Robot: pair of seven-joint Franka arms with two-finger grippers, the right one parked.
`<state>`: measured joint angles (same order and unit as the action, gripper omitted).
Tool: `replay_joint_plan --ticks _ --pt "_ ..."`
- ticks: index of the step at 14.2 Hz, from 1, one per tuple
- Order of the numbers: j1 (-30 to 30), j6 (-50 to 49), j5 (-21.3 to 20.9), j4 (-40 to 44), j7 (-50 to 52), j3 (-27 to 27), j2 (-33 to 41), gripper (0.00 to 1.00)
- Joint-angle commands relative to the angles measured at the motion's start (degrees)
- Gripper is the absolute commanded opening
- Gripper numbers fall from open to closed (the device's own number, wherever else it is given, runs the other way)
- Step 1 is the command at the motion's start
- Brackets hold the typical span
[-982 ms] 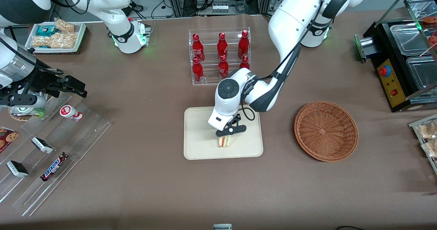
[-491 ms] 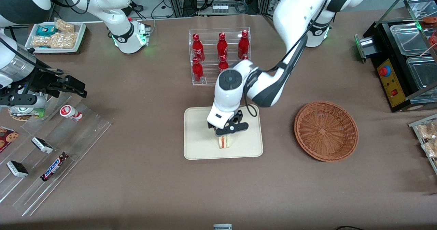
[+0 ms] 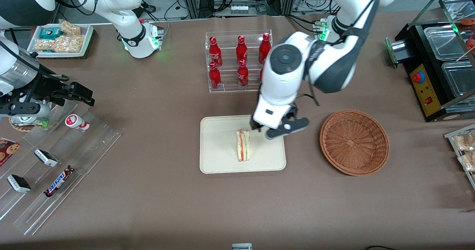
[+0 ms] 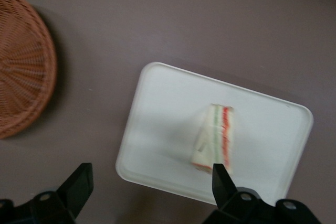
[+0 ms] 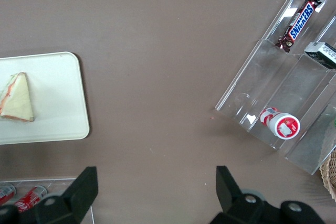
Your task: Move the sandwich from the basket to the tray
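Brown table (image 3: 156, 205) – wide bare surface around the work area on the camera-near side. Left arm (image 3: 326, 62) reaches from its base over the table, wrist pointing down, raised above the tray's edge nearest the basket. Bottle rack (image 3: 239, 62) with red bottles stands farther from the camera than the tray, apart from it. Tray (image 3: 219, 157) lies flat at centre; bare tray floor on each side of the sandwich, more toward the parked arm's end. Basket (image 3: 354, 142) sits beside the tray toward the working arm's end, a clear strip of table between them – nothing in it. Gripper (image 4: 152, 192) hangs above the tray, fingers (image 4: 79, 182) spread wide, holding nothing. Sandwich (image 3: 243, 150) rests on the tray, filling edge up, apart from the rim.
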<state>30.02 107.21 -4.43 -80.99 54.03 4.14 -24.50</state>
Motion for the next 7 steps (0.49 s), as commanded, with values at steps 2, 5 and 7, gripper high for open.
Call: replay_joint_plan --ticks 2,5,7 --pt "-8.64 -1.13 0.3 -10.48 -10.49 0.61 8.57 1.0" --pt "-15.84 -1.13 0.3 -17.78 -20.25 0.61 14.55 1.0" --pt "-20.15 -2.88 0.3 -20.43 -28.5 0.61 17.55 1.0"
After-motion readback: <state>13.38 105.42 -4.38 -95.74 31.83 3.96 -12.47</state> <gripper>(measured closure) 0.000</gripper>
